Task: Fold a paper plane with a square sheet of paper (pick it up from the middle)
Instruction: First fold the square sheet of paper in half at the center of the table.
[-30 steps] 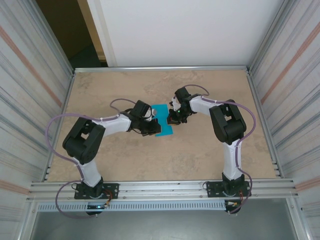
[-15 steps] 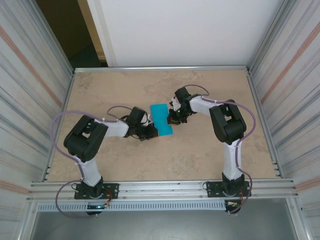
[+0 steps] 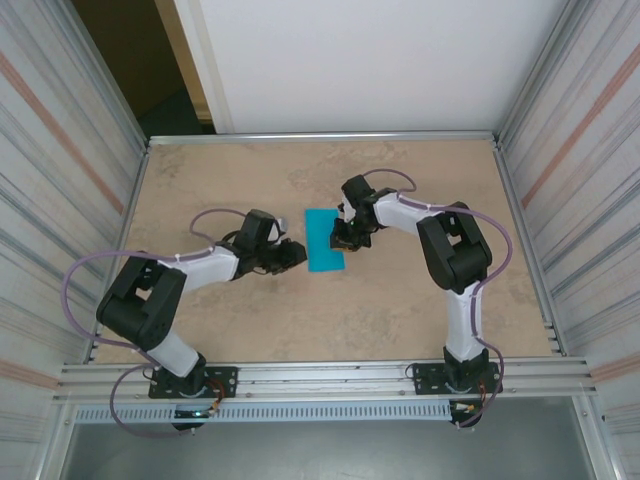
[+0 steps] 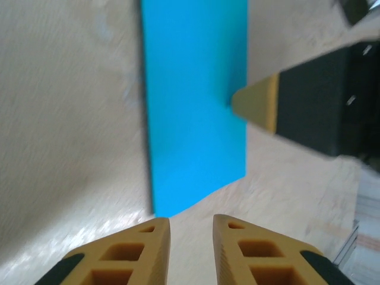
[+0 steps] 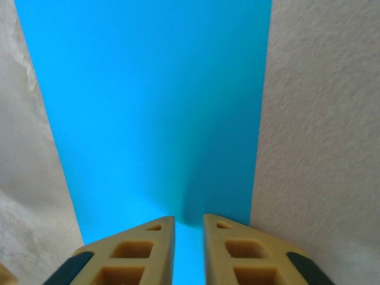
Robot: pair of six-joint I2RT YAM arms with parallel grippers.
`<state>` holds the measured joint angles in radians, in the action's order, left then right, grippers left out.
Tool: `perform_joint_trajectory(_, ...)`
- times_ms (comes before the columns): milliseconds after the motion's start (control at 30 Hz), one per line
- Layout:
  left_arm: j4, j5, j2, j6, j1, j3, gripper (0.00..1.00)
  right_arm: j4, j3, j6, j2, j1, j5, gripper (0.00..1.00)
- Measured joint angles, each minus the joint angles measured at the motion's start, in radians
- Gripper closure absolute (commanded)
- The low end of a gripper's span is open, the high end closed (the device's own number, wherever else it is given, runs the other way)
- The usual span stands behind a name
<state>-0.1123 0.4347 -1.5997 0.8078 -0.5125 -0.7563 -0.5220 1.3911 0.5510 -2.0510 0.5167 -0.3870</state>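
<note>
The square sheet of paper (image 3: 323, 241) lies flat on the table, folded to a narrow teal rectangle. My left gripper (image 3: 297, 255) is just left of it, clear of its edge, jaws a little apart with bare table between them. In the left wrist view the paper (image 4: 196, 101) lies ahead of the left gripper (image 4: 191, 228). My right gripper (image 3: 345, 238) sits at the paper's right edge. In the right wrist view its tips (image 5: 189, 222) stand slightly apart over the paper (image 5: 148, 107), with teal showing in the gap. The right fingertip (image 4: 255, 107) touches the paper's edge.
The tan tabletop (image 3: 400, 310) is walled by corrugated metal panels (image 3: 80, 200) left and right and a metal rail (image 3: 320, 375) at the near edge. An open doorway (image 3: 140, 60) is at the back left.
My left arm has drawn back to the left, off the paper. Both grippers have gone from shut to slightly open. The paper now lies flat, turned a little straighter.
</note>
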Motion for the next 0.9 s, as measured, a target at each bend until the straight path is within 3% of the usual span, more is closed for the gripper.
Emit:
perform_joint_trajectory(167, -0.062, 0.01, -0.073, 0.013, 0.002, -0.063, 0.73, 0.074, -0.124, 0.1, 0.145, -0.014, 0.021, 0.56)
perform_joint_trajectory(267, -0.077, 0.034, -0.138, 0.014, 0.003, -0.106, 0.72, 0.159, -0.235, 0.159, 0.262, -0.045, 0.016, 0.52)
perform_joint_trajectory(600, -0.093, 0.07, -0.274, 0.02, 0.003, -0.22, 0.72, 0.317, -0.499, 0.253, 0.383, -0.169, -0.041, 0.51)
perform_joint_trajectory(900, -0.039, 0.038, -0.324, 0.026, 0.003, -0.259, 0.72, 0.32, -0.491, 0.224, 0.385, -0.163, -0.139, 0.55)
